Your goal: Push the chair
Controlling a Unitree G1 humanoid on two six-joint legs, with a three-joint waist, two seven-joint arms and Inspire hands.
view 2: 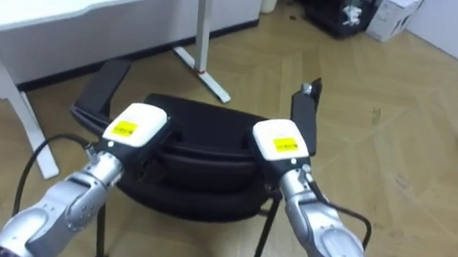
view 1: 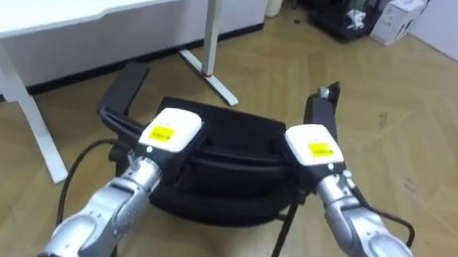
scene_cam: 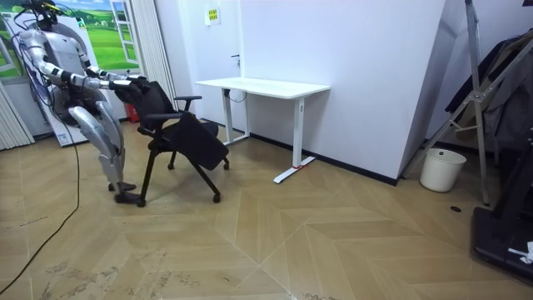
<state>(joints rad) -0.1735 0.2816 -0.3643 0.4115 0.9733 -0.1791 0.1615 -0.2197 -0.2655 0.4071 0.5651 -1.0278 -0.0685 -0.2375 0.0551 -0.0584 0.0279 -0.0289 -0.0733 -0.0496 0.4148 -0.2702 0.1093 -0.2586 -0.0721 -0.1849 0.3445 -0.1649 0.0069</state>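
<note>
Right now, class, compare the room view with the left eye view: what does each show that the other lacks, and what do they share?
Room view: the robot stands behind the black chair with its arms stretched to the backrest. The chair's legs rest on the floor, and a white bin stands by the wall.
Left eye view: seen from above, the left hand and right hand are at the backrest's top edge. A white box sits in the far corner.
Shared: the chair, the white desk and the wood floor.
</note>
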